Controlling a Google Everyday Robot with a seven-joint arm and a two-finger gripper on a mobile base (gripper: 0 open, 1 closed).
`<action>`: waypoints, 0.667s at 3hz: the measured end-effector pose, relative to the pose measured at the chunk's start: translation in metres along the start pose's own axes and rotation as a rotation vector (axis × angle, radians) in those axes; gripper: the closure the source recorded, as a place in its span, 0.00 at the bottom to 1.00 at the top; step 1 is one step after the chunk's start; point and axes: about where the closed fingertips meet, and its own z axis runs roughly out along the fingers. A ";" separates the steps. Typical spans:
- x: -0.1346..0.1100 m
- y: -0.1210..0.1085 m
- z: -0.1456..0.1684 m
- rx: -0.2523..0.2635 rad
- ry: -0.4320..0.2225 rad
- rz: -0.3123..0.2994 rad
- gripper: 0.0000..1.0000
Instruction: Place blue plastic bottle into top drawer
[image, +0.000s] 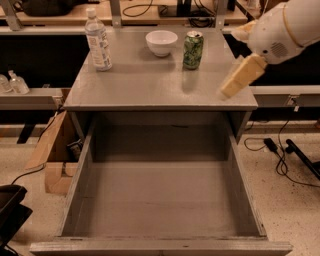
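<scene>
The blue plastic bottle stands upright at the back left of the grey table; it is clear, with a white cap and a printed label. The top drawer is pulled fully out below the table front, and nothing lies in it. My gripper, cream-coloured on a white arm, hangs above the table's right edge, far to the right of the bottle and holding nothing that I can see.
A white bowl and a green patterned can stand at the back middle of the table. Small pump bottles sit on a shelf at left. A cardboard box lies left of the drawer, cables lie on the floor at right.
</scene>
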 end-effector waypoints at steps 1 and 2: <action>-0.037 -0.058 0.040 0.108 -0.306 0.035 0.00; -0.062 -0.095 0.057 0.189 -0.476 0.051 0.00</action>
